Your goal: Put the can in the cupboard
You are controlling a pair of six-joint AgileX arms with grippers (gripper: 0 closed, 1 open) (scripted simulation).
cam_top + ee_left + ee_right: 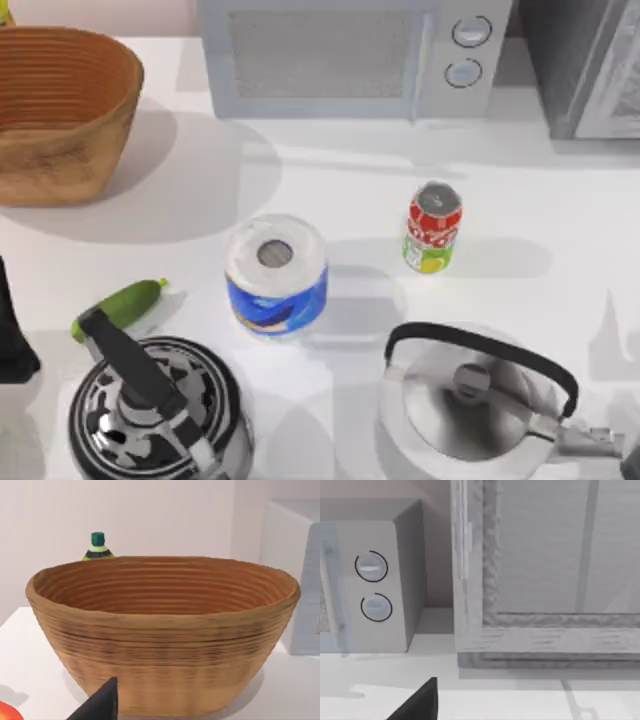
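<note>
Can (433, 228) upright, right of paper roll (276, 275)

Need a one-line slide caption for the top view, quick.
Can upright beside paper roll, between microwave and two kettles; cupboard at right.

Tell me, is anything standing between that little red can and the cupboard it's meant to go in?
Nothing visible does. The can stands alone on the white table; the cupboard sits at the back right, the microwave beside it. Its door looks shut.
</note>
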